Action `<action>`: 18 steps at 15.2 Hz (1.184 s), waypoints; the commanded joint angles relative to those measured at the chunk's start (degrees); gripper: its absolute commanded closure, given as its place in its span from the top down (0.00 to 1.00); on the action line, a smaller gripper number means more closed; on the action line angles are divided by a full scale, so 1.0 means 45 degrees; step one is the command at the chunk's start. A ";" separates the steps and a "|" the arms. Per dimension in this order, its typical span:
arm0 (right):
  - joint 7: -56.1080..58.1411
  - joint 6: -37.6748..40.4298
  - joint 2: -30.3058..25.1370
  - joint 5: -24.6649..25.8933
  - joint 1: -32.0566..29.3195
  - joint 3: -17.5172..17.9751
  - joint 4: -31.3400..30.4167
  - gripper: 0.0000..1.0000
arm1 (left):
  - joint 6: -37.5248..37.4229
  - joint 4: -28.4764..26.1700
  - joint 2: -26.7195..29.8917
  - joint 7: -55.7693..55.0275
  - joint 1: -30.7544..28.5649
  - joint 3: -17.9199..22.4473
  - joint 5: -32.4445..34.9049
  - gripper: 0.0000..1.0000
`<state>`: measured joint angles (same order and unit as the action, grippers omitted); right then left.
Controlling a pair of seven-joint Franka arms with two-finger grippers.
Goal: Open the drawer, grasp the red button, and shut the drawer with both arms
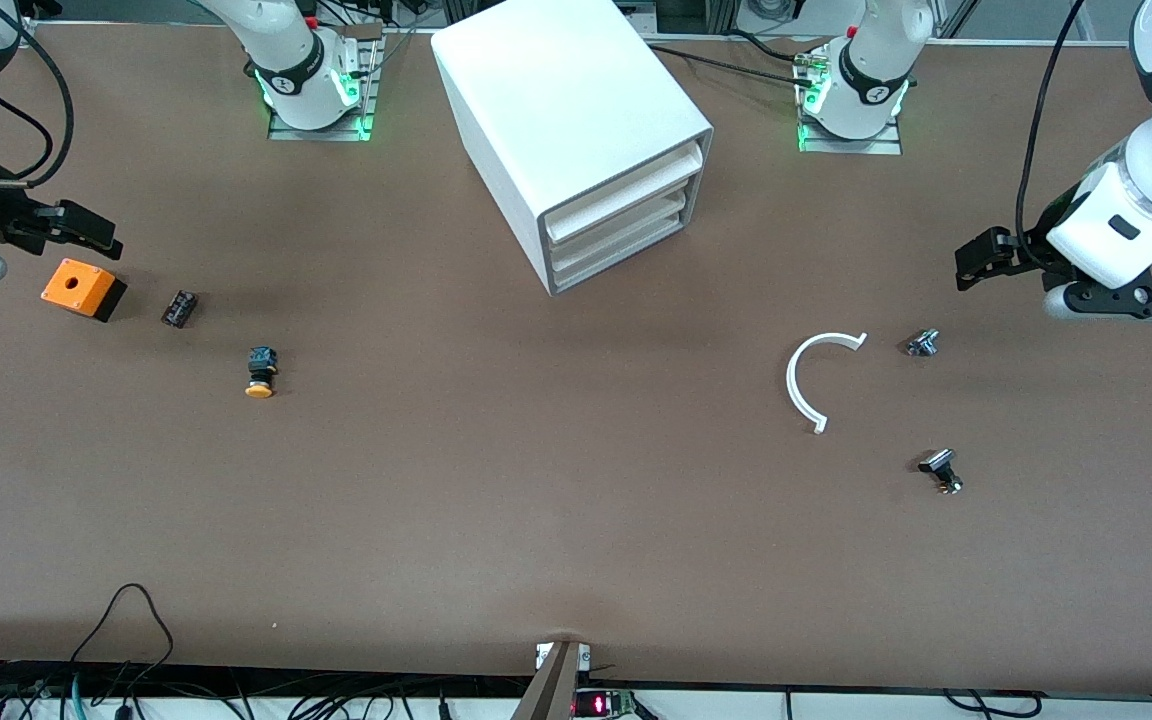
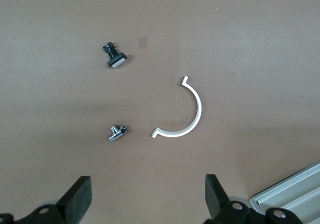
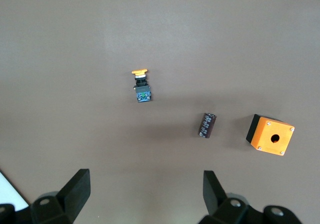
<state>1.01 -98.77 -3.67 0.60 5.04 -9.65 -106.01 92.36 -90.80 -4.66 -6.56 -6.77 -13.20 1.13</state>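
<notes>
Front view, read from the right arm's end of the desk (image 1: 536, 520) toward the left arm's end. The right gripper (image 1: 76, 232) hangs over the desk edge with its fingers (image 3: 75, 191) spread wide and holding nothing; just under it sits an orange box with a hole (image 1: 83, 289), then a small dark capacitor, then a push button with an orange-yellow cap (image 1: 260, 372), which lies nearer the front camera. At the middle stands the white cabinet (image 1: 566, 110), its stacked drawers (image 1: 626, 215) all shut. Toward the left arm's end lie a white half-ring (image 1: 814, 378), a small metal fitting (image 1: 923, 343) and a black-and-silver switch part (image 1: 942, 472). The left gripper (image 1: 981, 260) waits over that end, fingers (image 2: 77, 196) likewise fully apart and empty.

I see no red-capped button in any view; I judge it to be inside one of the shut drawers, well apart from both sets of fingers. My chief risks: picking the orange-yellow button by mistake, since it lies in plain reach of the right arm; pulling the wrong drawer, as all look alike; and dragging the cabinet across the desk if one arm pulls while the other does not brace it.
</notes>
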 commanded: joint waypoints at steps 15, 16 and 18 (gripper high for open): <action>-0.0185 -0.0103 -0.0513 0.0140 0.0422 0.1222 -0.0544 1.00 | 0.2521 -0.4506 -0.3200 0.1472 0.0466 -0.1968 -0.7551 1.00; -0.0205 0.0015 -0.0513 0.0140 0.0422 0.1516 -0.0525 1.00 | 0.2735 -0.4857 -0.3396 0.2020 0.0797 -0.2046 -0.7962 1.00; -0.0206 -0.0100 -0.0494 0.0101 0.0500 0.2257 -0.0427 1.00 | 0.3456 -0.5832 -0.3554 0.2647 0.0995 -0.2221 -0.9403 1.00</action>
<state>0.66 -99.56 -5.02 0.59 6.95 -2.19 -107.87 104.92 -112.83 -20.81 1.38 -3.14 -22.49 -35.44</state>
